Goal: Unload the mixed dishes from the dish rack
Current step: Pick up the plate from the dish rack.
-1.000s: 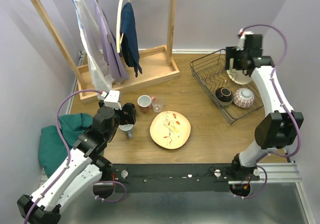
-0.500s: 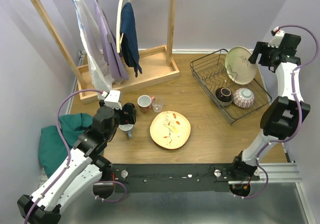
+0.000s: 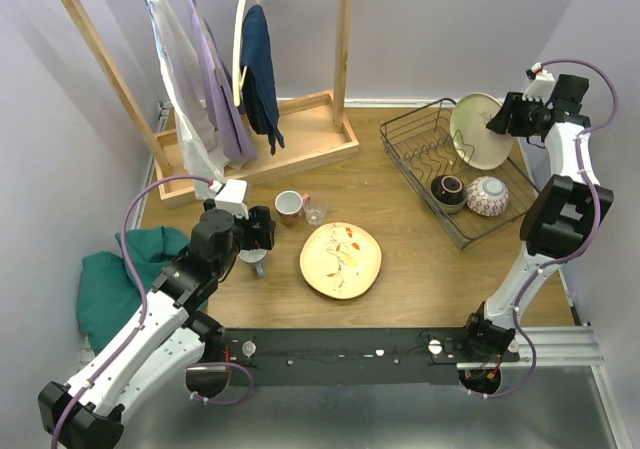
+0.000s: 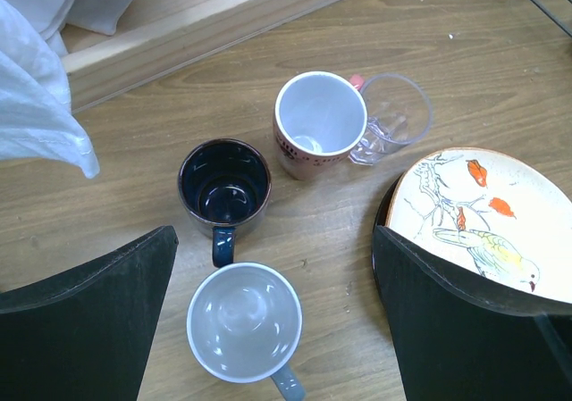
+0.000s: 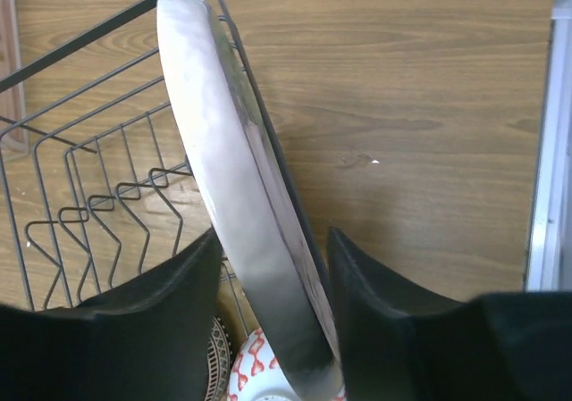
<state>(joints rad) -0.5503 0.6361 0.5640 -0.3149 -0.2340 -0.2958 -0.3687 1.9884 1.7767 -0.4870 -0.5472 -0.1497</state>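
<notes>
Arms are doing two different jobs. The right arm (image 3: 565, 209) is the one that has just moved. A second ago it was hanging over the dish rack (image 3: 425, 157) and hiding the tall plate (image 3: 478, 131). Then it swung out to the far side. Now the right gripper (image 5: 273, 240) is coming in on the plate's edge. Its fingers are sitting on each side of the rim and are getting narrower than before. Whether they are squeezing the plate yet cannot be told. The plate is still standing in the back of the rack, leaning a little. It is probably the next thing coming out.

The left arm (image 3: 160, 309) is hardly moving at all. The left gripper (image 3: 258, 231) is hanging wide open, holding nothing, over the things lying on the table (image 3: 420, 279).

The bird plate (image 3: 341, 260) is lying flat there. The dark bowl (image 3: 447, 190) and the patterned bowl (image 3: 487, 196) are still waiting in the near end of the rack. The pink mug (image 4: 319, 133), the dark mug (image 4: 224, 183) and the grey mug (image 4: 244, 322) are standing close together, with the glass (image 4: 396, 109) just beside the pink one.
</notes>
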